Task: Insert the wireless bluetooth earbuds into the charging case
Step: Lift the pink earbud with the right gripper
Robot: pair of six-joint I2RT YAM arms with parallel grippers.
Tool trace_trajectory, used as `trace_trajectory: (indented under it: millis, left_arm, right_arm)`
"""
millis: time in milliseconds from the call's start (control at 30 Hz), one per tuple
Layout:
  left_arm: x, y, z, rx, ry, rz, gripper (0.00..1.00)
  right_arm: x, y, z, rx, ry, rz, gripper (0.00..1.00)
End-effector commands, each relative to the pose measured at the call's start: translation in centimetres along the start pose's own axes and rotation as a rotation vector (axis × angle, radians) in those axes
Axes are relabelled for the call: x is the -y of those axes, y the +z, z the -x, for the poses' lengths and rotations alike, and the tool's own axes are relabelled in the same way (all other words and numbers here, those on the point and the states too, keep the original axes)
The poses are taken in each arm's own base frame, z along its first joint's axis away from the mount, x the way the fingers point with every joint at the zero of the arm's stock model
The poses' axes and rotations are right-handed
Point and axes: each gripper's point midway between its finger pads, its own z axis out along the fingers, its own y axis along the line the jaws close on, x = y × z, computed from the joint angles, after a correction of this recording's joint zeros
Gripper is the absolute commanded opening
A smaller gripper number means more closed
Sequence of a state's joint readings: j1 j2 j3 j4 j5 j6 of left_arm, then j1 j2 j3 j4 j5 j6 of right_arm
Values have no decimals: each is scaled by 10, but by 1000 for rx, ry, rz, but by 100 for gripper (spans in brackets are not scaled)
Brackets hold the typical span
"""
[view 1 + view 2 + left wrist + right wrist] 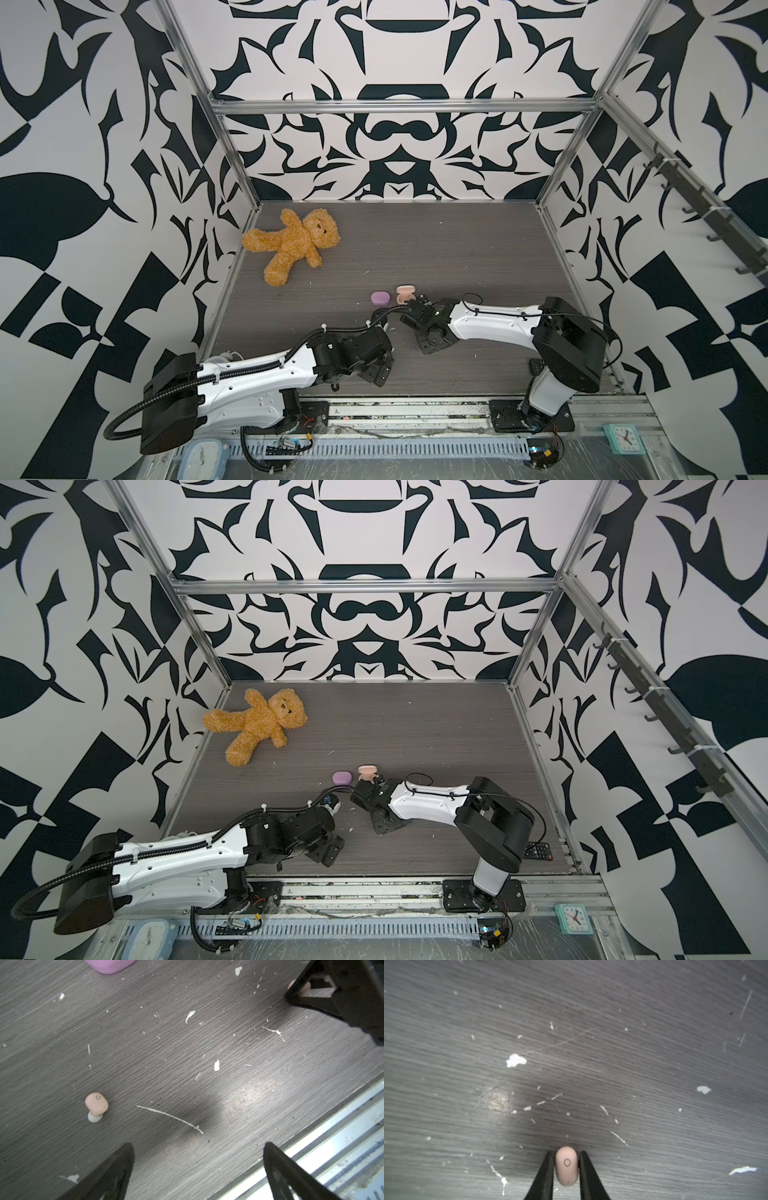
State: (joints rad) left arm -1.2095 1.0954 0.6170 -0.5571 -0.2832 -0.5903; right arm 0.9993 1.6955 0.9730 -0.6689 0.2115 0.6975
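Grey tabletop [571, 1022]: right claw [566, 1153] straddles peach earbud [566, 1167] lengthwise along its jaws; left claw [198, 1144] wide

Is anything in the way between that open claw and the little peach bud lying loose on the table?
Nothing visible. The loose peach earbud lies on bare table just beyond the open left gripper, off toward one side; only flat white scraps lie around.
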Motion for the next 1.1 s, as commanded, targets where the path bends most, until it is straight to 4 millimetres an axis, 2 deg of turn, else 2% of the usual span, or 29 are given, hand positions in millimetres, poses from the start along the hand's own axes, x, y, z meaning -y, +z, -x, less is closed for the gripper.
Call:
trace_trajectory:
  millis: [0, 667, 1067]
  left_arm:
    - [7, -4, 7, 9, 6, -18, 99]
    - [8, -5, 9, 15, 9, -22, 99]
    - [8, -6, 8, 13, 10, -24, 99]
  right_arm:
    - [2, -6, 8, 21, -18, -29, 25]
    - [5, 7, 5, -16, 10, -6, 17]
    - [7, 12, 4, -25, 15, -13, 18]
